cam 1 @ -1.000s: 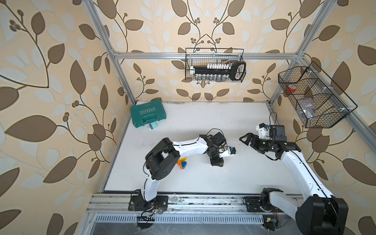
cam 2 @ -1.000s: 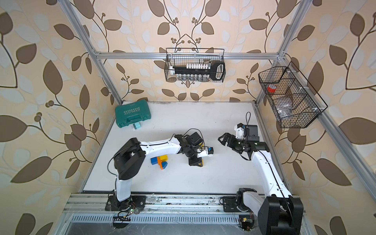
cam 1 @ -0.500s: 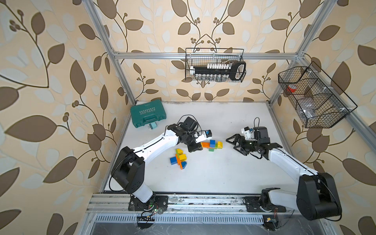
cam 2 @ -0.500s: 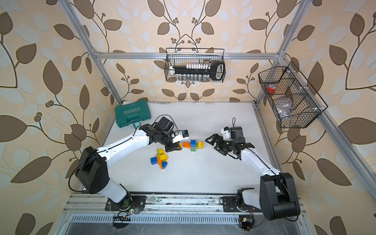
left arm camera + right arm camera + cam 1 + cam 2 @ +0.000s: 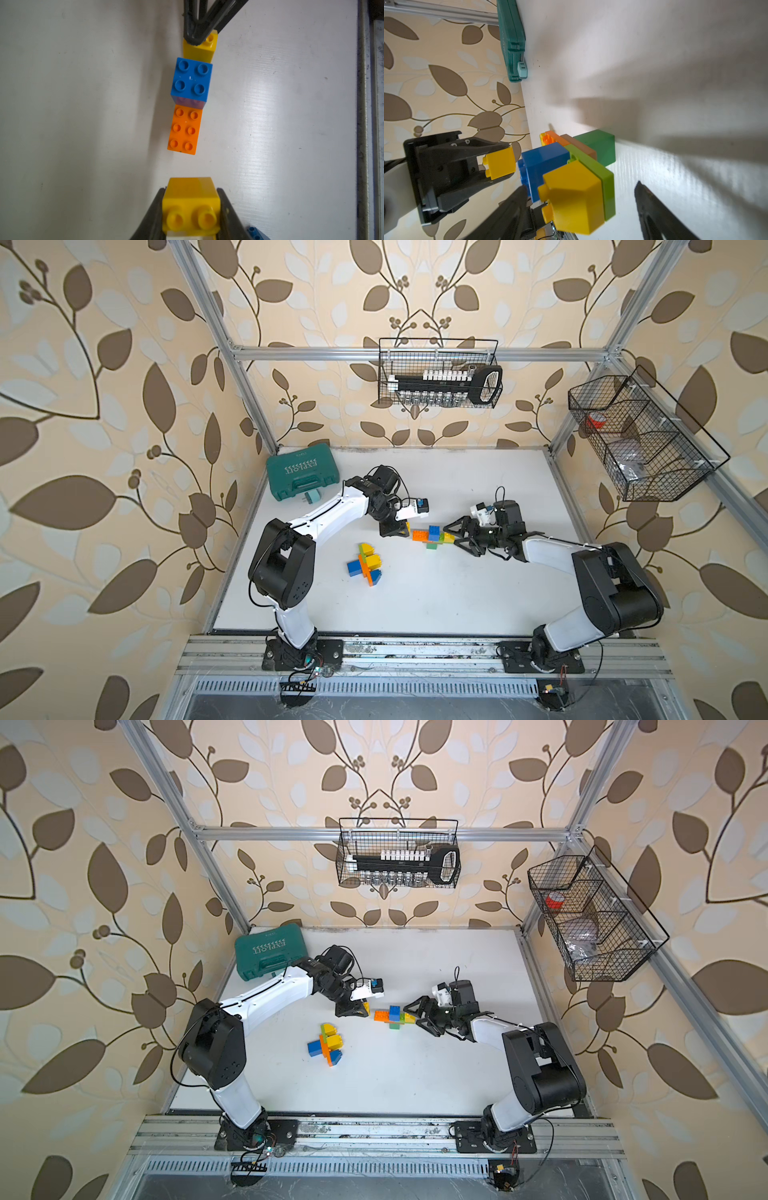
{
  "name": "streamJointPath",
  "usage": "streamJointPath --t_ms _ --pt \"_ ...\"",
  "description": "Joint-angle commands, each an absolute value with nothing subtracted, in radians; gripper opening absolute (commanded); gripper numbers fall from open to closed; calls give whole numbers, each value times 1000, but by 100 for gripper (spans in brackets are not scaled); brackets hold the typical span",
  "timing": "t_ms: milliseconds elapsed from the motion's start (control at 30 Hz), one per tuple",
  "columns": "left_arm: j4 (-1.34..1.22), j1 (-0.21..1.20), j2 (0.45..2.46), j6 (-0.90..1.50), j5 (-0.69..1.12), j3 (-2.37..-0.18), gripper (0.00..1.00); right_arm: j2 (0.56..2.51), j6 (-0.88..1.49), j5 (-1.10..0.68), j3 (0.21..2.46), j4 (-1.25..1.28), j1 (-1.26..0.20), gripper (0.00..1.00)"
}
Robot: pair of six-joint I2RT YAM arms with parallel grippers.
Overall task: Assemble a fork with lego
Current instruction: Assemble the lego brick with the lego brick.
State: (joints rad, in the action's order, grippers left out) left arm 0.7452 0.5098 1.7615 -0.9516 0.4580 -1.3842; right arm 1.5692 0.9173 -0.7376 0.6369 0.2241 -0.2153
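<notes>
Wire baskets: two black wire baskets hang on the walls, above the white table (image 5: 457,597).
Back-wall basket (image 5: 436,339): one long black tool rack (image 5: 440,383) with a loop handle, lying flat, lined with small white and silvery pieces too small to count.
Right-wall basket (image 5: 685,414): split into compartments; one holds a small red object (image 5: 597,419), another a crumpled clear bag (image 5: 631,466).
Case: one teal plastic tool case (image 5: 301,479), lid shut, in the table's far left corner, with a small pale teal block (image 5: 312,497) just beside it.
Lego groups: two on the table, plus one brick held in the air.
Joined lego row (image 5: 432,534): mid-table between the claws; one orange, one blue, one yellow, one brown and two green bricks, as far as shows.
Loose lego cluster (image 5: 365,564): nearer the front; at least two yellow, two blue and one orange, pressed together.
Left gripper (image 5: 191,199): clamped on one small yellow brick (image 5: 408,526), just short of the row's orange end, not touching it.
Right gripper (image 5: 451,536): jaws parted, straddling the row's yellow end; neither finger touches it.
</notes>
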Motion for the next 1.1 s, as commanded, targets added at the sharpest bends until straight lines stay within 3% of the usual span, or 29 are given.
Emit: streamJointPath --t_ms 0,333,767,1067 --pt "774 514 1759 -989 503 -1407 15 1600 947 -783 617 324 -221 77" --pt "800 535 1820 -997 496 -1455 15 1647 941 -805 637 327 -221 62" --pt "816 537 1847 -1025 512 -1489 15 1688 888 -848 690 248 -210 58" --pt "856 555 1902 -1060 473 -1543 16 1701 746 -867 784 52 -198 54"
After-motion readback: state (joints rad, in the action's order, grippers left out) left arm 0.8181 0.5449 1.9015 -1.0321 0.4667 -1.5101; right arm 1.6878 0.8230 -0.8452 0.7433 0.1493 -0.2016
